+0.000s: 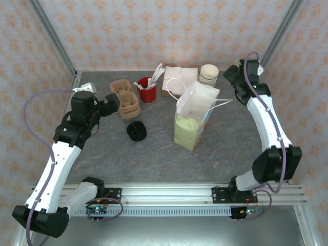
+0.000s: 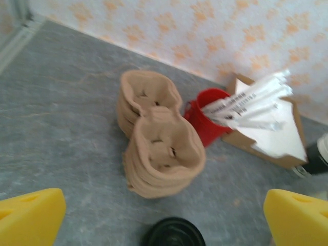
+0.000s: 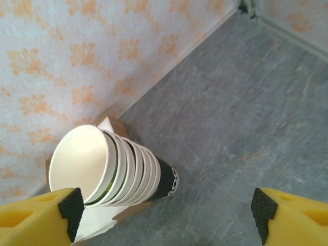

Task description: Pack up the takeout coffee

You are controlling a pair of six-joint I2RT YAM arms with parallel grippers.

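Left hand (image 2: 164, 211), spread wide, points down at the pulp carriers (image 2: 161, 154); right hand (image 3: 166, 212), also spread, faces the cup stack (image 3: 118, 169).

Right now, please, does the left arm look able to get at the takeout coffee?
Probably yes: the takeout coffee stands on bare table close to the open left gripper, the pulp cup carriers lying beside the path, not across it.

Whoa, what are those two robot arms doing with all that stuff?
They are meant to pack a takeout coffee, but nothing is held yet. The coffee stands outside the open bag, to its left. The left gripper is open, right beside the brown cup carriers. The right gripper is open too, facing a stack of empty cups at the back.
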